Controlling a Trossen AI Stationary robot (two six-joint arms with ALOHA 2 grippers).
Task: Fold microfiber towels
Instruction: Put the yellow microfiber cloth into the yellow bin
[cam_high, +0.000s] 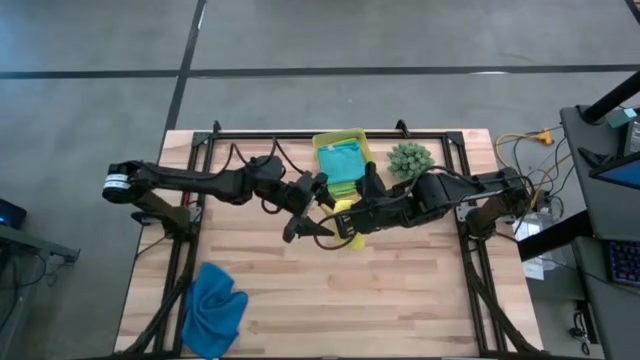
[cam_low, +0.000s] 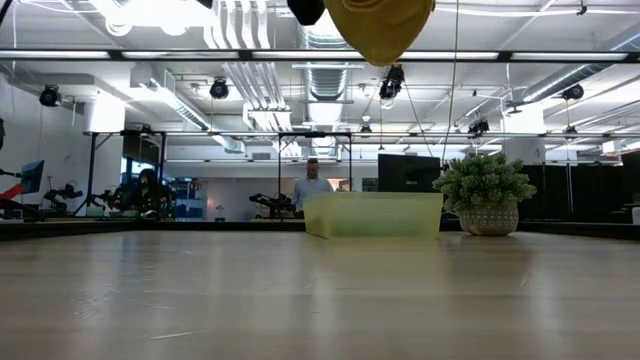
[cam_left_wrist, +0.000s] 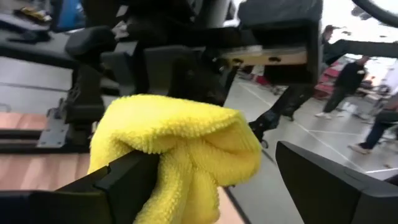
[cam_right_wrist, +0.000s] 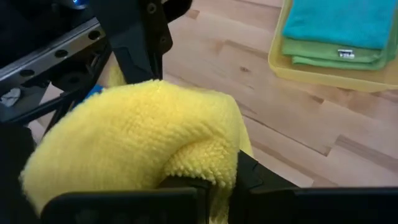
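Note:
The yellow towel (cam_high: 345, 212) is bunched and held up over the middle of the table; in the low view (cam_low: 380, 28) it hangs well clear of the tabletop. My right gripper (cam_high: 350, 228) is shut on it. My left gripper (cam_high: 308, 222) is open right beside it, coming from the table's left. The teal towel (cam_high: 341, 158) lies folded on top of the lime green towel (cam_right_wrist: 323, 56) in the bin (cam_high: 363, 140). The royal blue towel (cam_high: 214, 308) lies crumpled on the table at the near left. My left gripper is open around the yellow towel's rounded fold (cam_left_wrist: 177, 134). One finger (cam_left_wrist: 124, 180) lies against the towel's side; the other finger (cam_left_wrist: 329, 183) stands apart from it. My right gripper pinches a bunched, several-layer fold of the yellow towel (cam_right_wrist: 205, 155) between its two fingers. The cloth bulges out past the fingers (cam_right_wrist: 180, 186). The towel is lifted clear of the table.
The translucent yellow-green bin stands at the far middle of the table, a small spiky green plant (cam_high: 408, 158) to its right. A black frame (cam_high: 200, 150) runs along the table's edges. People stand in the room beyond the table (cam_left_wrist: 345, 81).

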